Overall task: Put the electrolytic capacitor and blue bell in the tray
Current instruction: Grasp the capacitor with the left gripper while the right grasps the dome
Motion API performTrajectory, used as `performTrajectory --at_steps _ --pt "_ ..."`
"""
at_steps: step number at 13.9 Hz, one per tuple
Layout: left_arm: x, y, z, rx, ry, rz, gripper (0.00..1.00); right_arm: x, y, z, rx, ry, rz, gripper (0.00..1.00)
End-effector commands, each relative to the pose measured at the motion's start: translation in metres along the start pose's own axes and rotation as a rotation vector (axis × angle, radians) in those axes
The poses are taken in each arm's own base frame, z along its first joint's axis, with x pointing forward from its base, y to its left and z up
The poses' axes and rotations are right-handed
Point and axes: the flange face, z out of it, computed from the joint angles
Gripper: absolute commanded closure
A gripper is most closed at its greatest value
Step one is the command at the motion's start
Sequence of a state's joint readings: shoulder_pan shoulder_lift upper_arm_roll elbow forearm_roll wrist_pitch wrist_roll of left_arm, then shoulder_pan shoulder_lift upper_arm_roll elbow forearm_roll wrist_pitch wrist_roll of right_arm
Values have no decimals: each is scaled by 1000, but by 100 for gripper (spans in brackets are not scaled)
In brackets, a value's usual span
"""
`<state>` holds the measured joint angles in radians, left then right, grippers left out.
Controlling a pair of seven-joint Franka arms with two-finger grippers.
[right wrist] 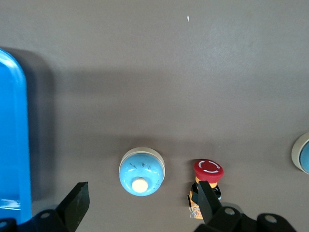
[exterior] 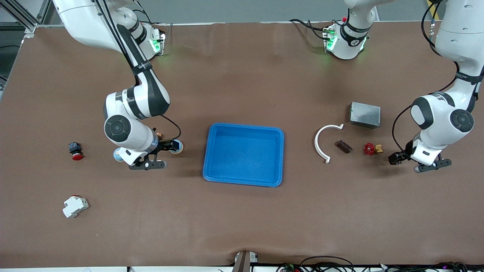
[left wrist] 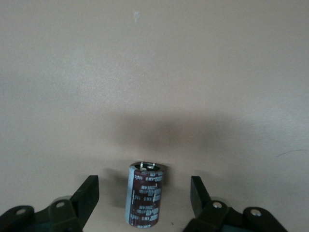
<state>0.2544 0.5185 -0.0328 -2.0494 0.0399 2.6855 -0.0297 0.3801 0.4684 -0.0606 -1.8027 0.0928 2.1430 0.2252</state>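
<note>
Left gripper spread around capacitor: light, rigid, slick; take mid-body. Right gripper spread over blue bell: smooth dome, slippery.

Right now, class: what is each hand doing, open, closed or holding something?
Left hand: open around the capacitor, gripping nothing.
Right hand: open above the blue bell, holding nothing.
</note>
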Motion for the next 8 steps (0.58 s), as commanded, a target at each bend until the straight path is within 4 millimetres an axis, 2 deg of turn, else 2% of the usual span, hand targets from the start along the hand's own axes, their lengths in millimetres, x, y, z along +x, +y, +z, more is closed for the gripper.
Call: performTrajectory --at_steps 1,2,5,8 --pt "-1 -20 0 8 10 42 48 1 3 15 -6 -19 14 0" --pt "-1 -23 0 9 8 50 58 0 3 21 -9 -28 15 0" --pt "-5 -21 2 6 1 53 71 -7 3 34 -16 -55 15 0" --pt "-4 -19 0 5 4 55 100 -14 -1 44 -21 -74 8 0"
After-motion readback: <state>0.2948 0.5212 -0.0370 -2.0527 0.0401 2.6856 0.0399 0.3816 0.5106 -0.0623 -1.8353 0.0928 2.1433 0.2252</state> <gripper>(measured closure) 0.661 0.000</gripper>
